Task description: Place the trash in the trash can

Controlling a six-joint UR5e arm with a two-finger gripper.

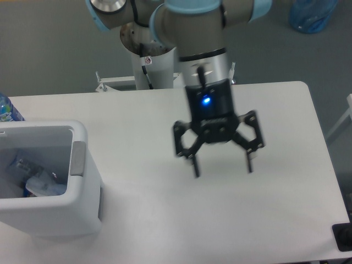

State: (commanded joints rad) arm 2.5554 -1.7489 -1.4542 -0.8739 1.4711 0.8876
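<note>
Surface: white surface [275, 220] sitting on a grey floor, arm's base column standing at the far edge.
Gripper: gripper [223, 165] hanging above the middle of the surface, fingers spread wide and pointing down, holding nothing; slight blur around the fingers, blue light glowing on the body.
Trash can: white boxy trash can [82, 165] standing at the near left corner, well apart from the gripper, top open.
Trash: clear crumpled plastic and something with a blue cap are lying inside the can [36, 184]; too dim to tell the wad from the slim bottle with certainty.
Other bottle: blue-labelled bottle [6, 109] peeking in at the left edge, behind the can, outside it.
Background: blue bag-like thing [312, 14] sitting on the floor, top right.
Progress (judgement): both pieces appear to be binned already; nothing loose is showing on the surface.
Risk 1: arm sweeping left and low could be clipping the can's rim and tipping it, spilling the contents.
Risk 2: gripper going for the bottle at the left edge, which is not trash, because it looks like the binned one.
Risk 3: open fingers dropping too far could be striking the bare surface.
</note>
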